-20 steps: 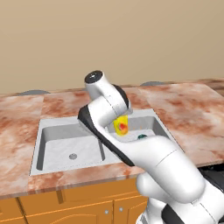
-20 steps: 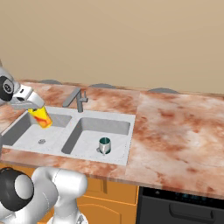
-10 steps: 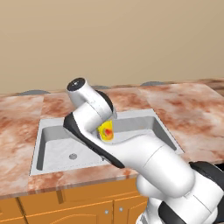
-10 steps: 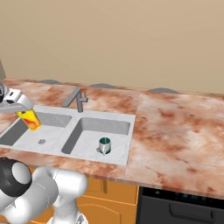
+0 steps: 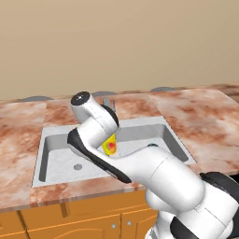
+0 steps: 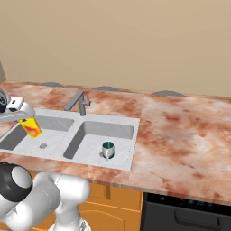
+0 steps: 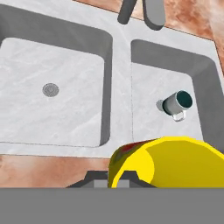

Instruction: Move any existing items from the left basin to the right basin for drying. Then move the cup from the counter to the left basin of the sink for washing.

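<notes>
My gripper (image 6: 26, 119) is shut on the yellow cup (image 6: 31, 127), which hangs tilted in the air over the left basin (image 6: 53, 135) of the sink (image 6: 131, 151). In the left base view my arm hides the gripper, and the cup (image 5: 110, 145) with its red mark peeks out beside it. The hand view has the cup (image 7: 175, 164) large at the bottom, with the left basin (image 7: 26, 109) and its drain below. The silvery-white mug (image 6: 107, 149) with a teal inside stands in the right basin (image 6: 115, 131); the mug (image 7: 177, 104) shows there with its handle toward the near edge.
A grey faucet (image 6: 79, 101) rises behind the divider (image 7: 118, 100) between the basins. The marbled counter (image 6: 180, 131) runs wide to the right of the sink, over orange cabinets (image 5: 70, 219). A dark appliance front (image 6: 189, 214) sits under the right counter.
My arm has swung left, carrying the yellow cup a little further left over the left basin and slightly lower. The mug has stayed put in the right basin.
</notes>
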Motion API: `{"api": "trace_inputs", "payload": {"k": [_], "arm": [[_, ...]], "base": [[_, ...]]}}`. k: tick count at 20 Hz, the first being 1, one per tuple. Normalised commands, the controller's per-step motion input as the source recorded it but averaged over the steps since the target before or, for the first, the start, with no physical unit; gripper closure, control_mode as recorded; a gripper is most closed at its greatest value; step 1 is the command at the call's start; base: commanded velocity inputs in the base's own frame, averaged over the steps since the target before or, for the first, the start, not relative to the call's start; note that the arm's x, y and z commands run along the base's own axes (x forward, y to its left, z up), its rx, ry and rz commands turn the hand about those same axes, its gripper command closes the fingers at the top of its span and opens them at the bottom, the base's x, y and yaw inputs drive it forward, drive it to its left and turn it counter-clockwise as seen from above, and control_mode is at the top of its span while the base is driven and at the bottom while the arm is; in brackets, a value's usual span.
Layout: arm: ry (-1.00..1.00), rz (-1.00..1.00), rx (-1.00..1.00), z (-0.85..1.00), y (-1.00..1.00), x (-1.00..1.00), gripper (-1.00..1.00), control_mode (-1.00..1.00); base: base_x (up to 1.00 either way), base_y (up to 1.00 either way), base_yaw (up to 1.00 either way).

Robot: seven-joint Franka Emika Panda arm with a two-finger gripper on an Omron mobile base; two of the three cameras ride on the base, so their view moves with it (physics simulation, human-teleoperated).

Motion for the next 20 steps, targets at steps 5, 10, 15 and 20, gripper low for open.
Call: {"api": "trace_inputs", "payload": {"k": [5,10,15,20], "arm": [[0.00,0.05,0.04,-0.23,0.11,0.32,1.00,-1.00],[0.01,0.04,0.04,-0.24,0.15,0.34,1.00,-1.00],[0.03,0.04,0.03,-0.23,0.16,0.28,1.00,-1.00],[0.02,0.04,0.03,-0.24,0.16,0.25,1.00,-1.00]], "base": [[0.00,0.00,0.00],[0.00,0.00,0.00],[0.00,0.00,0.00],[0.00,0.00,0.00]]}}
